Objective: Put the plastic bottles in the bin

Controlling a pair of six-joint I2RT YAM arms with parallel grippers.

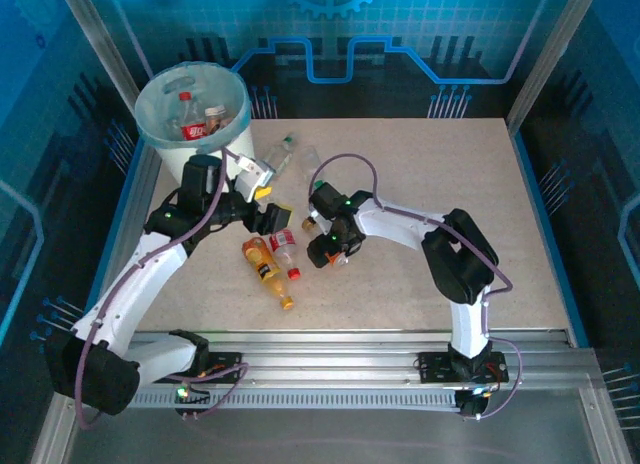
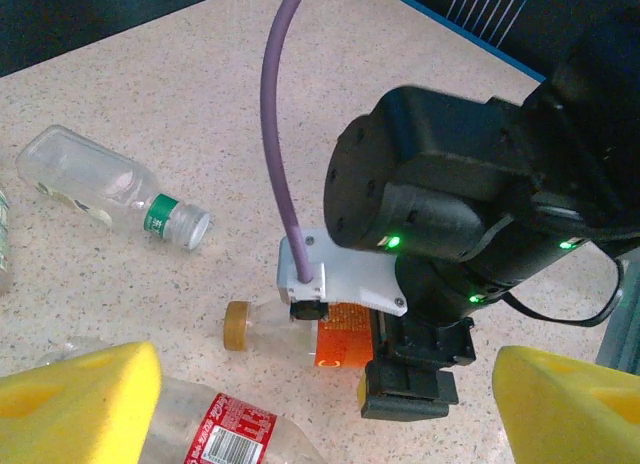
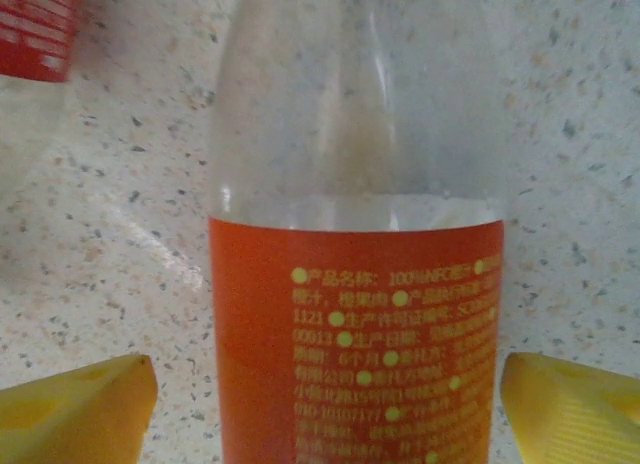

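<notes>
Grasp on orange-labelled bottle (image 3: pixel 355 314), lying on the table (image 1: pixel 450 204) well apart from the bin (image 1: pixel 172 160).
Right gripper (image 3: pixel 330 409) straddles it, jaws spread; close squarely across its middle. Left gripper (image 2: pixel 325 404) hangs open too.

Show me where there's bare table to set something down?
The far right of the table, between the right arm and the back edge, is bare, as is the near strip beside that arm's base. It is crowded centre-left, where plastic bottles lie from the bin to mid-table.
</notes>
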